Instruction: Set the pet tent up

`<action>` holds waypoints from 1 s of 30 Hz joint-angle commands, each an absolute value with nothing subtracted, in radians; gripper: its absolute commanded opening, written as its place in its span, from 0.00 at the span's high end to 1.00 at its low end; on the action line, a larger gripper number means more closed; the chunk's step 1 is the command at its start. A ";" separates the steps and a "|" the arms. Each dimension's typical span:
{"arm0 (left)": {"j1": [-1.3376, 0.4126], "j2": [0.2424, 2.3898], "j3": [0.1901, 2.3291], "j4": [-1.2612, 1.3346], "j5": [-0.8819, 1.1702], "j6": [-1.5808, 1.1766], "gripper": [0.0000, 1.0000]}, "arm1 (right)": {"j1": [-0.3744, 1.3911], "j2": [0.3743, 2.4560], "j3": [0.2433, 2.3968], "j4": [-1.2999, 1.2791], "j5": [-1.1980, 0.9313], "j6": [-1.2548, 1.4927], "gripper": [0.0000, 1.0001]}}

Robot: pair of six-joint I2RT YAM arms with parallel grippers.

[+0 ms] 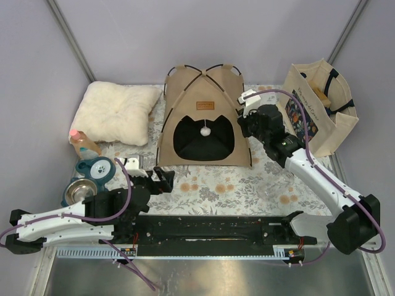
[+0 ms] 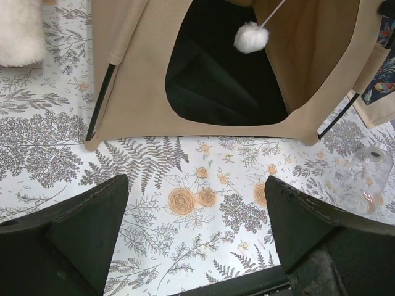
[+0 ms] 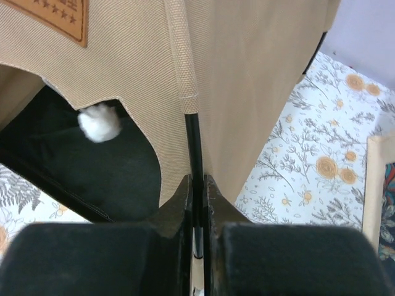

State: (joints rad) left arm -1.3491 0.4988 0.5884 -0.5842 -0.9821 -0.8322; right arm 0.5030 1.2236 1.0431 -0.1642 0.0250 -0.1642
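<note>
The pet tent (image 1: 203,117) stands upright at the back middle of the floral mat, a tan canvas with a brown label (image 1: 202,105) and a dark arched doorway. A white pom-pom (image 1: 205,128) hangs in the doorway. My right gripper (image 1: 244,125) is at the tent's right front edge. In the right wrist view this gripper (image 3: 197,185) is shut on the thin black pole (image 3: 193,142) that runs down the tent's (image 3: 247,74) seam. My left gripper (image 1: 162,179) hovers high over the mat in front of the tent's (image 2: 142,92) left corner. It (image 2: 196,182) is open with nothing between its fingers.
A white fluffy cushion (image 1: 117,111) lies at the back left. A beige tote bag (image 1: 321,105) stands at the back right. A bottle (image 1: 83,143), a teal bowl (image 1: 95,168) and a metal bowl (image 1: 80,190) sit at the left edge. A clear dome-shaped object (image 2: 364,179) rests on the mat.
</note>
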 commanded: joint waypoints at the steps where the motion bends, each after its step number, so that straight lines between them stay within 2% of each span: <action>1: -1.347 0.512 0.644 -0.578 -1.035 -0.807 0.05 | 0.495 1.220 1.054 -0.095 0.164 -0.141 0.79; 2: -1.348 0.517 0.646 -0.571 -1.048 -0.802 0.05 | 0.495 1.215 1.052 -0.094 0.164 -0.132 0.63; 3: -1.345 0.525 0.650 -0.549 -1.052 -0.773 0.04 | 0.495 1.207 1.051 -0.095 0.163 -0.121 0.39; 4: -1.344 0.534 0.660 -0.513 -1.051 -0.728 0.02 | 0.494 1.189 1.045 -0.091 0.161 -0.101 0.21; 6: -1.324 0.567 0.687 -0.432 -1.055 -0.614 0.01 | 0.495 1.138 1.031 -0.077 0.152 -0.065 0.04; 7: -1.296 0.590 0.702 -0.382 -1.045 -0.560 0.01 | 0.495 1.108 1.025 -0.072 0.152 -0.045 0.00; 11: -1.045 0.734 0.846 -0.276 -0.821 -0.425 0.01 | 0.495 1.028 1.055 -0.112 0.163 0.055 0.01; 13: -0.912 0.836 0.949 -0.299 -0.711 -0.411 0.01 | 0.495 1.014 1.101 -0.164 0.167 0.093 0.00; 16: -0.757 0.942 1.066 -0.310 -0.664 -0.373 0.01 | 0.495 1.002 1.146 -0.242 0.181 0.149 0.01; 22: -0.389 1.185 1.320 -0.422 -0.436 -0.380 0.01 | 0.495 0.963 1.158 -0.313 0.206 0.294 0.01; 30: -0.127 1.544 1.512 -0.365 -0.282 -0.351 0.01 | 0.495 0.924 1.137 -0.356 0.111 0.399 0.01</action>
